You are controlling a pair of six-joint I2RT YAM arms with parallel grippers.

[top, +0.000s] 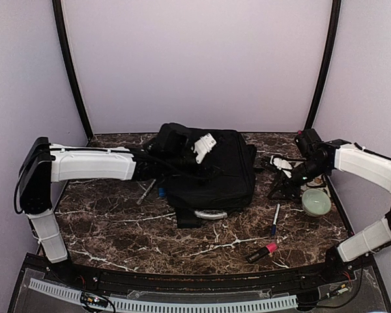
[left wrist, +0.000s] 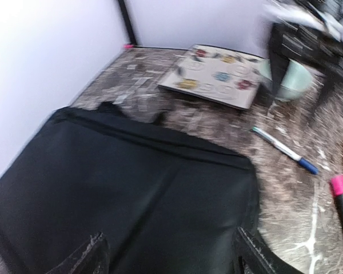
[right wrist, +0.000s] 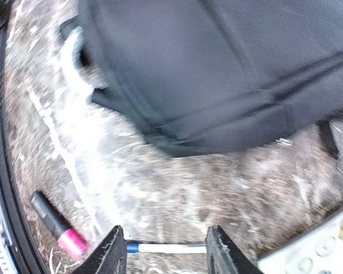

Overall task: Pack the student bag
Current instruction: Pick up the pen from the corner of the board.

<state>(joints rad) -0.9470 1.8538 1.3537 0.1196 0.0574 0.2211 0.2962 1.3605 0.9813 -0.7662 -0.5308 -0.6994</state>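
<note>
The left claw (left wrist: 168, 242) stands wide and empty directly over the student bag (left wrist: 131, 194), which lies flat on the desk (left wrist: 286, 200). The right claw (right wrist: 164, 242), parted and empty, faces the bag's edge.

Left arm (top: 91, 164): the upper link rises at the far left of the top view, and the white forearm runs level toward frame centre. We read the left gripper (left wrist: 168, 260) as open; its two fingers (left wrist: 86, 258) sit far apart at the bottom edge of its wrist view.

Right arm (top: 368, 166): elbow at the right edge, forearm reaching left, wrist pitched down. Right gripper (right wrist: 167, 254): jaws parted, fingers at bottom centre. We note both wrist views are blurred.
</note>
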